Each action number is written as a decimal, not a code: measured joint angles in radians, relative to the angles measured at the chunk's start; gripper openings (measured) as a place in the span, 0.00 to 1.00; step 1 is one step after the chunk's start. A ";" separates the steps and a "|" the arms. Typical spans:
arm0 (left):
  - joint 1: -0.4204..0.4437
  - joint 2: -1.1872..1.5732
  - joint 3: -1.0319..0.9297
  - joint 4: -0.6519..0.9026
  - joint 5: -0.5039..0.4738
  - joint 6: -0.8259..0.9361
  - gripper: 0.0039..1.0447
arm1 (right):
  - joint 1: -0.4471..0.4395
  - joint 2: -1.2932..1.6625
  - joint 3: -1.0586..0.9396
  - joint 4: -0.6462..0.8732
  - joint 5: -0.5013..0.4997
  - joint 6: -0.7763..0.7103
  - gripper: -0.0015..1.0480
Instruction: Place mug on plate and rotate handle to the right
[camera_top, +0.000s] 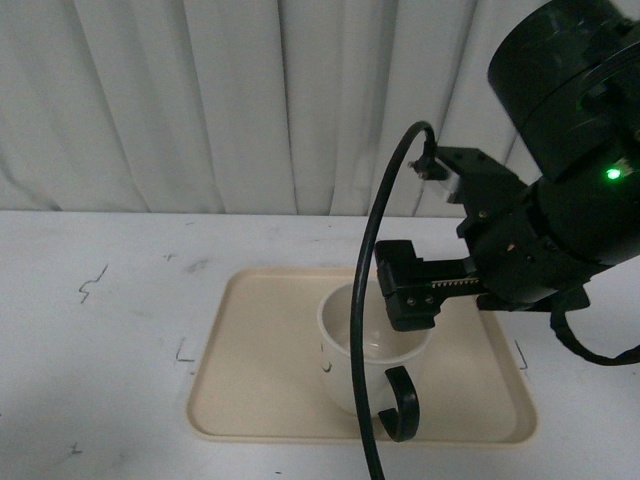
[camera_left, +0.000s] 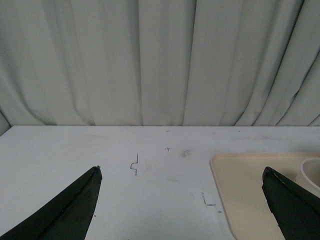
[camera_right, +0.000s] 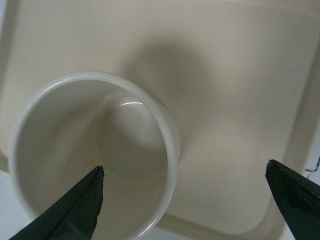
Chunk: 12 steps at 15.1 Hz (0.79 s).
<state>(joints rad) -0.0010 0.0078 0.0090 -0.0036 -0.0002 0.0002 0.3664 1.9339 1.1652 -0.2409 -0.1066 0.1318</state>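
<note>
Right gripper (camera_right: 184, 169) released, jaws spread, hovering just above the mug (camera_top: 350, 360), one finger over its mouth. Mug stands upright on the plate (camera_top: 250, 380), toward its near edge. Handle (camera_top: 402, 405) points about 5 o'clock. Placing looks done; you next need to turn the handle to 3 o'clock.

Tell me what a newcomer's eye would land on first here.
The bulky black right arm fills the right side of the front view, its open claw hanging over the white mug. The mug stands upright on the beige plate, its black handle jutting toward the plate's near rim. A black cable arcs down in front of both.
</note>
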 joint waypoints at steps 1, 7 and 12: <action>0.000 0.000 0.000 0.000 0.000 0.000 0.94 | 0.003 0.031 0.026 -0.021 0.005 0.007 0.94; 0.000 0.000 0.000 0.000 0.000 0.000 0.94 | 0.027 0.126 0.114 -0.061 0.031 0.002 0.42; 0.000 0.000 0.000 0.000 0.000 0.000 0.94 | -0.004 0.135 0.199 -0.156 -0.025 -0.208 0.03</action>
<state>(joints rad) -0.0010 0.0082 0.0090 -0.0036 -0.0002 0.0002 0.3622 2.0686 1.3643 -0.3973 -0.1314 -0.0757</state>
